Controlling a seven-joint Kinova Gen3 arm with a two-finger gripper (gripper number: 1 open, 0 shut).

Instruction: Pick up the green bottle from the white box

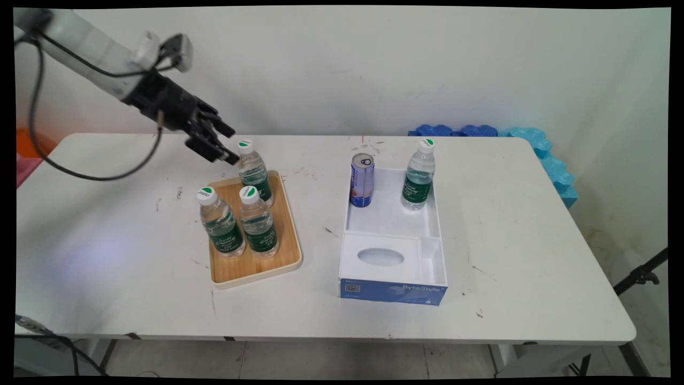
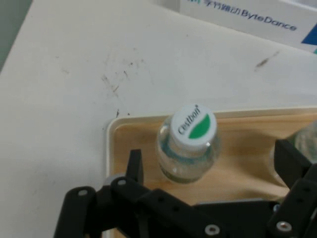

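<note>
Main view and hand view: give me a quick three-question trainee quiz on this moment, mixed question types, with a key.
1. How many water bottles stand on the wooden tray?
2. True or false: the blue can stands on the bare table outside the white box.
3. The tool is nearest to: A) the far bottle on the tray; B) the bottle in the box; C) the can.

Key: 1. Three. 2. False, it stands inside the box's far compartment. 3. A; the fingers are apart, with the bottle between them but not gripped.

Clear glossy plastic bottle [image 2: 188, 153] on a smooth pale wooden tray [image 2: 237, 129]; scuffed matt white table [image 1: 107, 256]; shiny metal can [image 1: 362, 181].
</note>
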